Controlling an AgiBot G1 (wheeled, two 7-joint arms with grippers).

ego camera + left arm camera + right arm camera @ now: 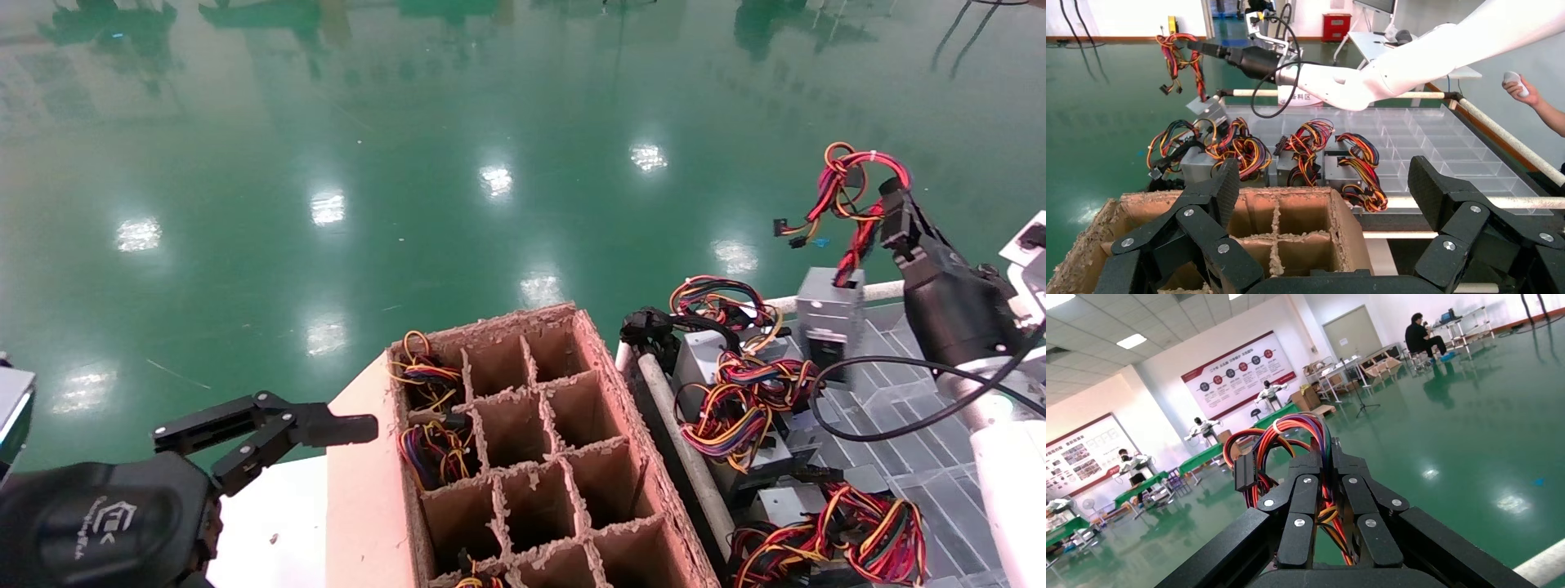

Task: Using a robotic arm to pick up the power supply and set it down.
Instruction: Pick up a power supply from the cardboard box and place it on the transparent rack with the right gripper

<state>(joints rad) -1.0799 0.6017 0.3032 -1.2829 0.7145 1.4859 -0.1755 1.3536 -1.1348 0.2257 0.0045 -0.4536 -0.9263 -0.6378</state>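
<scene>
Gripping the red wire bundle (850,192) high at the far right of the scene, the right gripper (887,214) has its thin black fingers (1364,496) pinched together on the cables, and the power supply (829,314) hangs below them, a small silver-grey box raised above the clear divided tray (907,425). In the left wrist view the same box (1206,105) dangles tilted from its wires, just above the tray's left end. The robotic arm (1001,457), white with a black wrist housing, reaches up from the near right, a black cable (882,408) looping beside it.

Several more grey supplies with mixed red, yellow, black and blue wiring (739,400) lie along the left part of the tray. Left of the tray stands a cardboard box with a divider grid (523,449); two of its far-left cells hold wire bundles (425,380), and most other cells show bare cardboard.

The left gripper (278,429) sits at the near left, beside the cardboard box, its black fingers (1220,190) spread wide and holding nothing. A person's hand holding a small white device (1516,82) shows in the left wrist view beyond the tray.
</scene>
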